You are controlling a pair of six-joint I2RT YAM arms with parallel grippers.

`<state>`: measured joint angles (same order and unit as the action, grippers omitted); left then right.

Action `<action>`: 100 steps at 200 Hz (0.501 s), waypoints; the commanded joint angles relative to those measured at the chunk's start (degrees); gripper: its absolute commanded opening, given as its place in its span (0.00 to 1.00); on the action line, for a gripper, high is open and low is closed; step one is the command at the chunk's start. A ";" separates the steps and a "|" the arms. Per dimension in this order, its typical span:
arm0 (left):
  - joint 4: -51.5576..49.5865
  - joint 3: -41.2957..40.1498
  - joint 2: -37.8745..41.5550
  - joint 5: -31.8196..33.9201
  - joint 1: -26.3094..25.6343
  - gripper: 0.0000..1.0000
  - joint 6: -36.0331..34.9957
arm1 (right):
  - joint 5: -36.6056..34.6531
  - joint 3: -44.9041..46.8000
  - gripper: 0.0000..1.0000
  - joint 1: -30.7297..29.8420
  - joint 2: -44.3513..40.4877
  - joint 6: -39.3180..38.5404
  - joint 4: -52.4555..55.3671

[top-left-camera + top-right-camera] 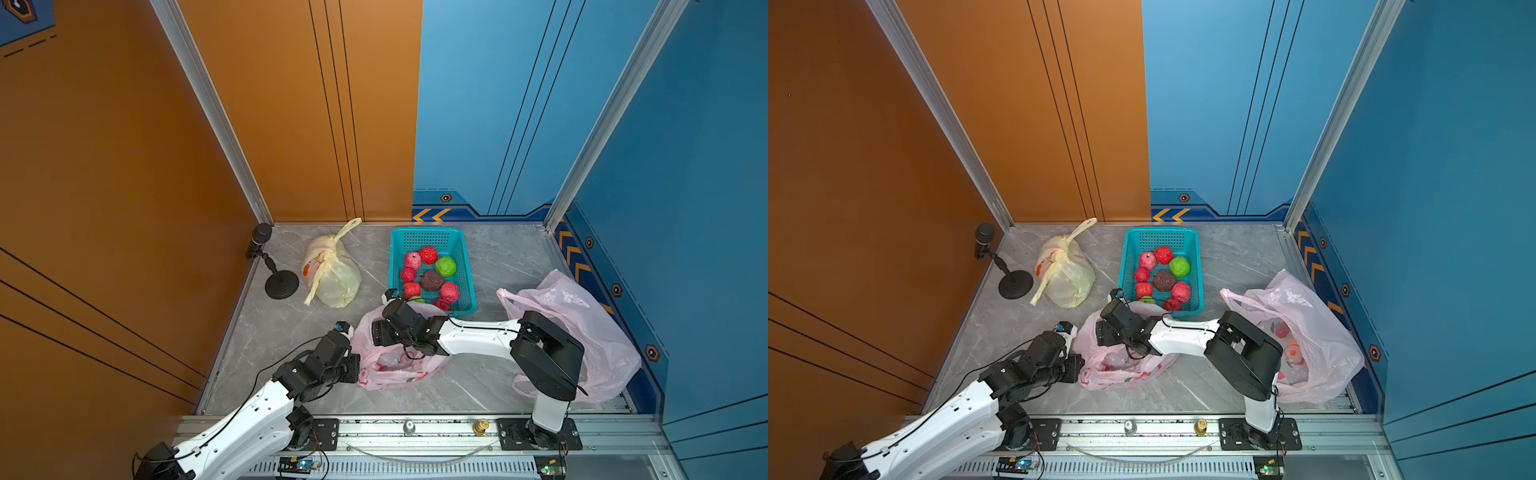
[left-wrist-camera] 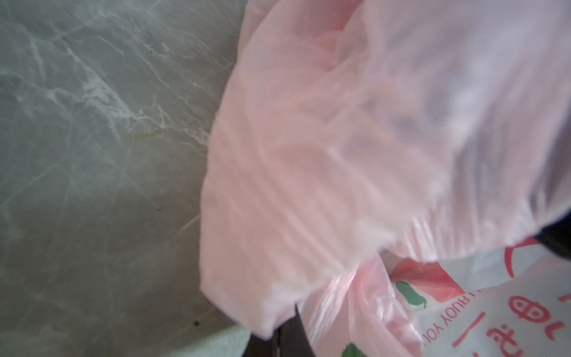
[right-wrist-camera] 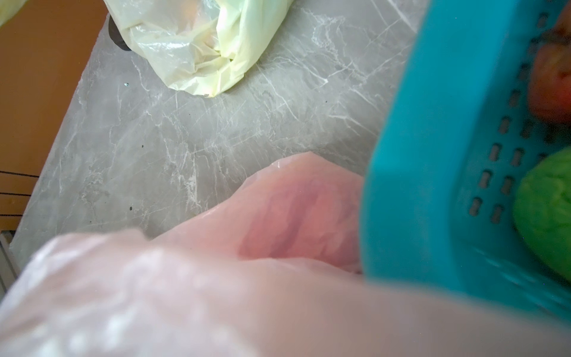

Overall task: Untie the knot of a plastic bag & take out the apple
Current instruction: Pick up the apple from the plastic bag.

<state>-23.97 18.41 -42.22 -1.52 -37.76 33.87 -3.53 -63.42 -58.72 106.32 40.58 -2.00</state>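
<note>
A pink plastic bag (image 1: 390,370) (image 1: 1121,370) with red print lies crumpled in the middle of the grey marble floor. Its mouth gapes and no knot shows on it. My left gripper (image 1: 356,368) (image 2: 290,333) is shut on the bag's near-left edge; the pink film (image 2: 340,154) bunches between its black fingertips. My right gripper (image 1: 380,334) (image 1: 1104,332) hovers over the bag's far side, next to the basket corner. The film (image 3: 293,210) covers its jaws in the right wrist view. The apple is hidden; I cannot make one out inside this bag.
A teal basket (image 1: 432,230) (image 3: 417,154) behind the bag holds several red, green and dark round fruits. A knotted yellow bag (image 1: 332,274) (image 3: 200,46) lies at the back left beside a black microphone stand (image 1: 280,284). Another pink bag (image 1: 611,345) with fruit sits at right.
</note>
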 commanded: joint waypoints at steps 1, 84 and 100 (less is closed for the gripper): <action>-0.22 1.29 -0.37 0.85 -0.89 0.00 -1.24 | -2.58 -2.03 0.81 -0.60 1.33 0.00 2.15; 0.59 1.56 -1.20 1.21 -1.97 0.00 -1.79 | -2.68 -8.05 0.71 0.13 7.60 -3.18 3.76; 0.35 1.53 -0.66 1.79 -1.97 0.00 -1.26 | -1.72 -7.22 0.65 0.61 6.55 -3.87 3.41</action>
<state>-23.57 18.44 -43.35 -1.32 -39.13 33.21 -4.80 -70.24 -58.85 113.16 38.39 0.03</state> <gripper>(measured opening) 0.049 0.684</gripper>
